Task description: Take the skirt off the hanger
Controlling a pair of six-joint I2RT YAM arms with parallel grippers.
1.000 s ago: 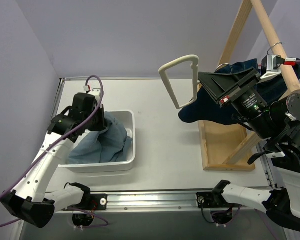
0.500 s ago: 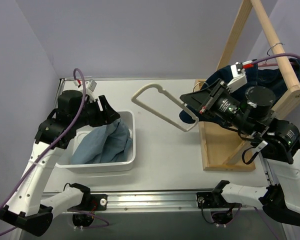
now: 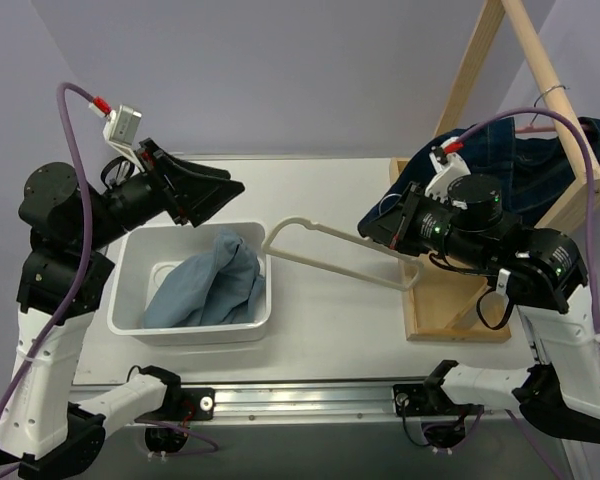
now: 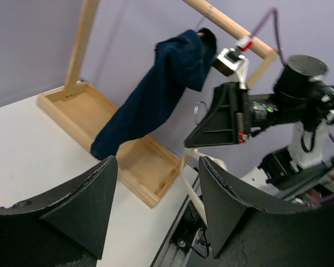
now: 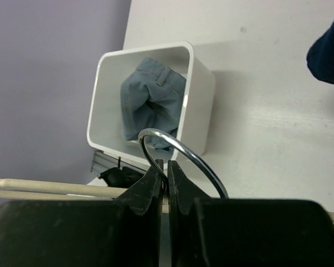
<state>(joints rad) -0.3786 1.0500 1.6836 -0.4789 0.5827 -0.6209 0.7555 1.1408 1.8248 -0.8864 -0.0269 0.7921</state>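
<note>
Counter (image 3: 330,190): white.
Wooden rack (image 3: 450,300): right of bin (image 3: 195,330), dark garment (image 3: 540,165) draped on it.
Bin: white, holds crumpled blue skirt (image 3: 205,290).
Hanger (image 3: 320,262): bare, just right of bin.
Right pincer (image 5: 167,169): clamped on hanger's metal hook (image 5: 181,144), a grip legible from right wrist view.
Left pincer (image 4: 156,164): above bin, fingers apart, empty.

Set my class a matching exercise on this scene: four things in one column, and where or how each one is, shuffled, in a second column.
Column 1
1. light blue skirt
2. hanger
3. dark blue garment
4. left gripper

Column 2
A. hanging on the wooden rack
B. open, holding nothing
C. lying in the white bin
D. clamped in the right gripper

Pairs: 1-C, 2-D, 3-A, 4-B
</note>
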